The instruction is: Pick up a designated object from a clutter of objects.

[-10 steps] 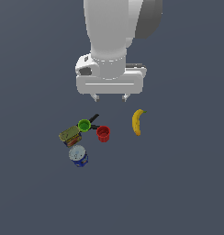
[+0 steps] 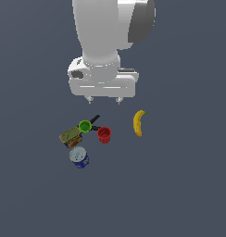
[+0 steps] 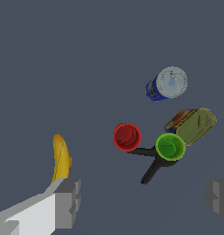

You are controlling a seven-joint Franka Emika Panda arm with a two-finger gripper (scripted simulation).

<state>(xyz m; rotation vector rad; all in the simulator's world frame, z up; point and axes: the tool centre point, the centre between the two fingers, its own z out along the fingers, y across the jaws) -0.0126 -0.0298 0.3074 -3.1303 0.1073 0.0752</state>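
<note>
The designated object, a boxy can point(image 2: 71, 137) point(image 3: 195, 124) with an olive-green top and a red-orange label, lies at the left end of the clutter in the exterior view. It touches the green cup point(image 2: 85, 126) point(image 3: 170, 147). A black clamp point(image 2: 94, 121) point(image 3: 150, 165) lies under the green cup and beside the red cup point(image 2: 104, 134) point(image 3: 127, 136). The round blue silver-topped can point(image 2: 79, 157) point(image 3: 167, 83) stands just below the boxy can in the exterior view. My gripper point(image 2: 104, 100) point(image 3: 143, 199) hangs open well above the clutter, holding nothing.
A yellow banana point(image 2: 139, 123) point(image 3: 61, 157) lies apart, on the exterior view's right of the cups. The floor is a plain dark grey surface all round.
The arm has shifted slightly towards the exterior view's left. The objects have not moved.
</note>
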